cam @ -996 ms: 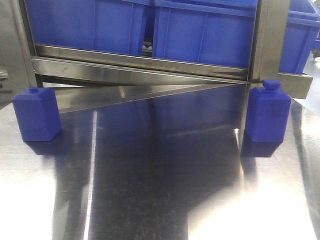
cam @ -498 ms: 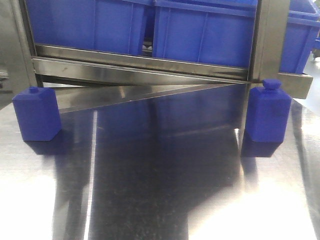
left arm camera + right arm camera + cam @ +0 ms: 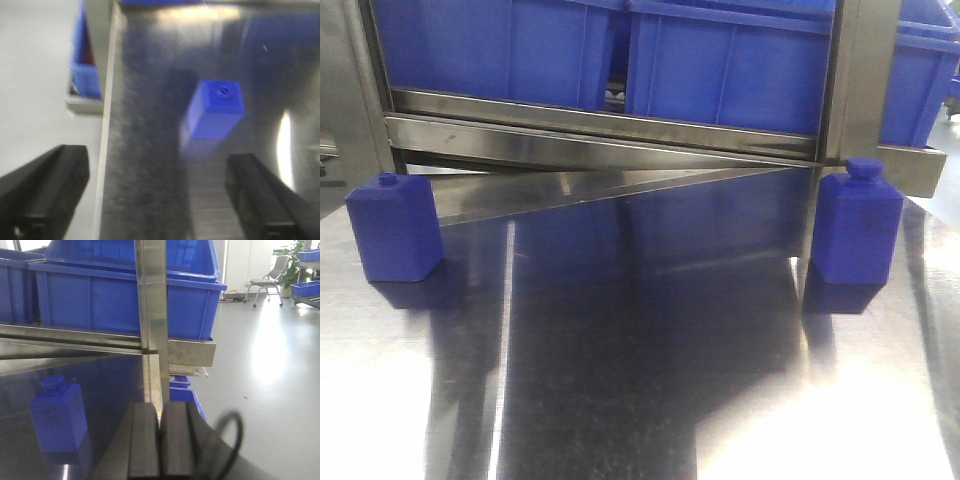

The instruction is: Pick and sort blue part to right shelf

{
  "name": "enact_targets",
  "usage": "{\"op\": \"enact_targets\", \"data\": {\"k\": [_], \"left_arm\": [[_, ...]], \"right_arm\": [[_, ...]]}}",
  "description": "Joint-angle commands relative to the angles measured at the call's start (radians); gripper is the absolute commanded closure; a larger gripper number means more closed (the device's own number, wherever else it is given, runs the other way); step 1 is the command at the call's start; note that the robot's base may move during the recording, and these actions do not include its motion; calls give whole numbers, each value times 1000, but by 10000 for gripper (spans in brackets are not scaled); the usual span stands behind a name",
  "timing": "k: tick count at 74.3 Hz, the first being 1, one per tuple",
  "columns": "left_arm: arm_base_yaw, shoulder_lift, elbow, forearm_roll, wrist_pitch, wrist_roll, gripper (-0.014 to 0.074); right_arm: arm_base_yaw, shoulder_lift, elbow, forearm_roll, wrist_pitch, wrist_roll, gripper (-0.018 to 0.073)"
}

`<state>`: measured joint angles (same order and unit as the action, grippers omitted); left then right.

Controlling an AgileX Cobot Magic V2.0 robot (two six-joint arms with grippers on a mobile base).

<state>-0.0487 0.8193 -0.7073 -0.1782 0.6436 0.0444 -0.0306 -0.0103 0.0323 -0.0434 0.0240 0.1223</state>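
Observation:
The blue part (image 3: 395, 228) stands upright at the left of the steel table, squat with a small cap knob. In the blurred left wrist view the blue part (image 3: 217, 107) shows from above, ahead and to the right of my left gripper (image 3: 156, 192). That gripper is open and wide, with nothing between its fingers. My right gripper (image 3: 160, 440) is shut on nothing, low over the table's right side. The right shelf (image 3: 600, 135) crosses the back of the table. In the right wrist view the shelf's front rail (image 3: 190, 352) ends just past a post. Neither gripper shows in the front view.
A taller blue bottle with a broad cap (image 3: 857, 228) stands by the shelf's upright post (image 3: 855, 80); this bottle (image 3: 57, 412) is left of my right gripper. Large blue bins (image 3: 720, 60) fill the shelf. The table's left edge (image 3: 107, 150) borders grey floor.

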Motion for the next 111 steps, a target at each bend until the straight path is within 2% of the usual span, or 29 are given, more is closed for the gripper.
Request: {"op": "enact_targets", "data": {"k": [1,10,17,30,39,55,99,105,111], "left_arm": [[-4,89,-102,-110,-16,61,-93],[-6,226,-224,-241,73,133,-95],[-38,333,-321,-251,133,137,-95],[-128,538,-489,-206,212,133,-95],[-155,649,-572,-168,251,110,-95],[-155,779,-639,-16,285,-44,-95],[-155,951,-642,-44,282,-44,-92],[-155,960,-642,-45,286,-44,-61],[-155,963,-642,-47,298,-44,23]], "right_arm": [[-3,-21,-23,2,-97,1,503],[-3,-21,-23,2,-97,1,503],[-3,-21,-23,2,-97,1,503],[-3,-21,-23,2,-97,1,503],[-3,-21,-23,2,-97,1,503],[-3,-21,-23,2,-97,1,503],[-3,-21,-23,2,-97,1,503],[-3,-21,-23,2,-97,1,503],[-3,-21,-23,2,-97,1,503]]}}
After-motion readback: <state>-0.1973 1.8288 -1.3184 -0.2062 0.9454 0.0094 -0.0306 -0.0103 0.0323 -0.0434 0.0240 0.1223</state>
